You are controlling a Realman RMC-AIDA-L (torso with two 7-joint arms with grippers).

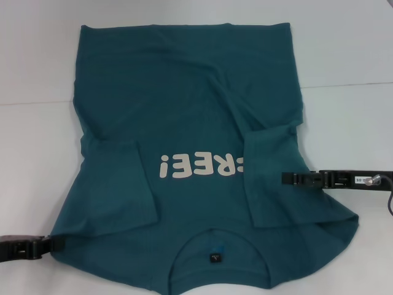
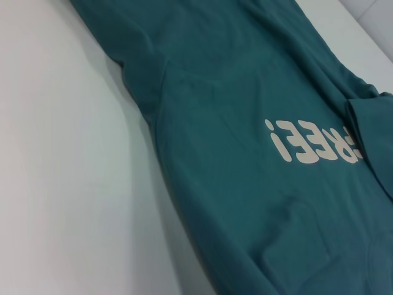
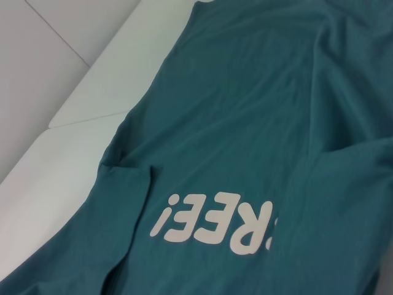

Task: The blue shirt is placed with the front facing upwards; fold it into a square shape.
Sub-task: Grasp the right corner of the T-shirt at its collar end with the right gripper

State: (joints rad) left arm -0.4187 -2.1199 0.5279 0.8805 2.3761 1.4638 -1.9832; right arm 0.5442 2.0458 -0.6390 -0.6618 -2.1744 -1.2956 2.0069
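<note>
The blue shirt (image 1: 184, 104) lies flat on the white table, front up, with its collar nearest me and its hem at the far side. The cream lettering (image 1: 199, 166) reads upside down, and a small dark neck label (image 1: 214, 257) shows inside the collar. Both sleeves are folded inward onto the body, and the right one covers the start of the lettering. My left gripper (image 1: 49, 244) sits low at the shirt's near left edge, by the shoulder. My right gripper (image 1: 285, 178) reaches in from the right over the folded right sleeve. Both wrist views show the shirt (image 2: 233, 80) (image 3: 245, 92) and its lettering (image 2: 307, 141) (image 3: 209, 224).
The white table (image 1: 37, 74) surrounds the shirt, with a seam line (image 1: 344, 84) running across it behind the cloth. A dark cable (image 1: 388, 196) hangs off the right arm at the picture's right edge.
</note>
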